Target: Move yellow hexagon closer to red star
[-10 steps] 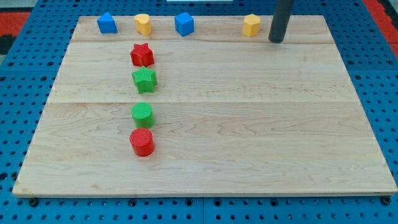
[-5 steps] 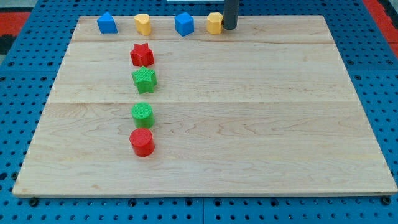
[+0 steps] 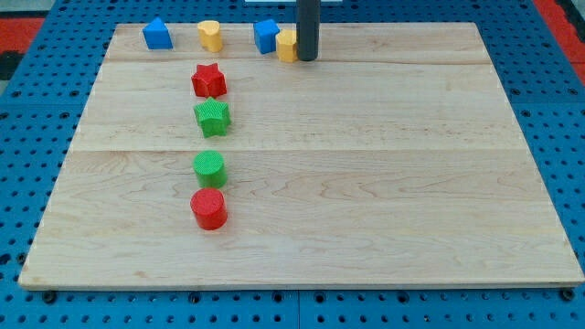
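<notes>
Now my tip (image 3: pixel 306 58) touches the right side of the yellow hexagon (image 3: pixel 287 44), which presses against the blue block (image 3: pixel 267 35), up-right of the red star (image 3: pixel 208 80). Being a bare rod, it holds nothing. Probably the hexagon is light, stiff and slides easily; better to push its upper right face

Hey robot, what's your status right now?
My tip against yellow hexagon's right side. Hexagon touching blue block. Red star lower left, path clear.
</notes>
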`<state>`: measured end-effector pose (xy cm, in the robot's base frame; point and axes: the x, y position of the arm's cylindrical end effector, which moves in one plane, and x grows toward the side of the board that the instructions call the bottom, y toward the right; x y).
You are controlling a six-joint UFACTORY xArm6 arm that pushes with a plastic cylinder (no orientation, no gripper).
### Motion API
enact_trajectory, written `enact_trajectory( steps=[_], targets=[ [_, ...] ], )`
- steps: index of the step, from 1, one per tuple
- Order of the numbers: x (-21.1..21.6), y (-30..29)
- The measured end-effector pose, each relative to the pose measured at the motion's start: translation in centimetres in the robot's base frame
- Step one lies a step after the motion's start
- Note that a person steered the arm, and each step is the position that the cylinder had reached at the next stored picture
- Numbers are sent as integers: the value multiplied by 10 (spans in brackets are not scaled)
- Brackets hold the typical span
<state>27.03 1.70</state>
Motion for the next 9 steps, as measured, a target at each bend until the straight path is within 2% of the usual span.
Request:
enact_trajectory(
  steps=[1,2,3,4,6,7,8,9],
  targets=[
    [12,-5],
    [7,46],
    [-57,47],
    [-59,12],
    [-12,7],
    [-3,-3],
    [-34,22],
    [-52,-34]
  ],
)
